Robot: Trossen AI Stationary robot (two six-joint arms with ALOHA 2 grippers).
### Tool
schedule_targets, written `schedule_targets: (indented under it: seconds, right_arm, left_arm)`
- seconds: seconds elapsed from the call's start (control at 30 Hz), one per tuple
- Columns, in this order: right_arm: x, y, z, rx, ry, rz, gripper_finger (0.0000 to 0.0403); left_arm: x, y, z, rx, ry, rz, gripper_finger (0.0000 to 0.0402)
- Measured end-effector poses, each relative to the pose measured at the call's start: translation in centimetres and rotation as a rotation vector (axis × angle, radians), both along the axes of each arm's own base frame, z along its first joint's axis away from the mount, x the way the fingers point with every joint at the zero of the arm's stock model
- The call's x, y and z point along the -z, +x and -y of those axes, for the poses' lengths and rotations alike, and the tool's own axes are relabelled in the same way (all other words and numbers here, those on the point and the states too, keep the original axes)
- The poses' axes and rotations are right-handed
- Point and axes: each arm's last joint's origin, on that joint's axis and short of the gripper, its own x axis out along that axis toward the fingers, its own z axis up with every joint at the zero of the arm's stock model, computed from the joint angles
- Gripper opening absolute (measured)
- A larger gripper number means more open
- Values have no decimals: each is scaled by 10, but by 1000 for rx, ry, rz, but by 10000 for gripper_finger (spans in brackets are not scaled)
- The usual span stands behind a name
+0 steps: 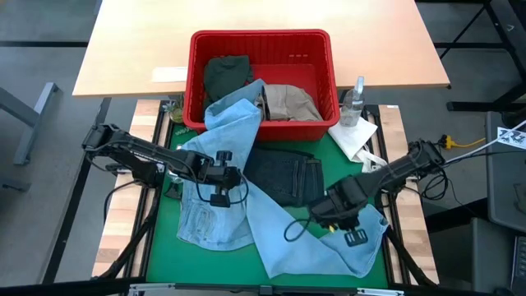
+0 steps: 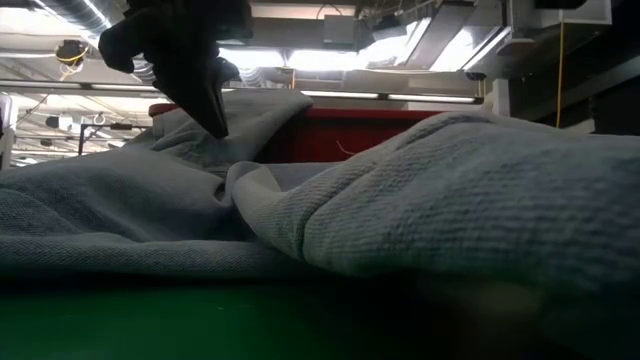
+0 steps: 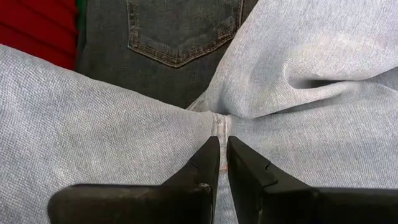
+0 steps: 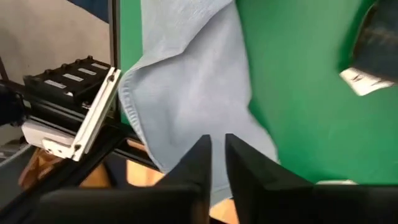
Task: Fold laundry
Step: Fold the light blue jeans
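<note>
A pair of light blue jeans [image 1: 246, 197] lies spread across the green mat [image 1: 283, 238] in the middle of the table, its upper part trailing up over the rim of the red basket [image 1: 196, 78] behind it. A pair of dark jeans [image 1: 283, 173] lies flat on the mat between the two pale legs, partly covered by them. Inside the basket sit a dark green garment [image 1: 226, 74] and a tan garment [image 1: 288, 99]. A white cloth [image 1: 355, 136] and a clear bottle [image 1: 353, 103] rest just right of the basket.

My left gripper [image 3: 219, 165] is over the crotch seam of the light blue jeans, its fingers nearly together with only a thin gap; a ridge of seam sits right at the tips, and I judge it a light pinch on the denim. My right gripper [image 4: 214, 158] hangs over the lower right corner of the pale fabric, near the table's front edge. Its fingers stand close together, and I cannot tell whether they hold the cloth or have let go.

I judge this to be the spreading stage: the light blue jeans are not yet flat or clear of the basket. The next move calls for a sure hold on the hem, then pulling the fabric straight before any fold.
</note>
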Motion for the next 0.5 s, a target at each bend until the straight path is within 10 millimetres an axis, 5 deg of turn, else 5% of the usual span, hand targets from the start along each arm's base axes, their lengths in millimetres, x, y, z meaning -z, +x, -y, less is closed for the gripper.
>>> schedule_targets:
  seconds: [0.3, 0.5]
  right_arm:
    - [1, -30, -43, -107, -35, -16, 173]
    - [1, -50, -65, -217, -80, 21, 220]
  left_arm:
    - [0, 0, 0, -8, -5, 3, 27]
    - [0, 0, 0, -9, -6, 3, 27]
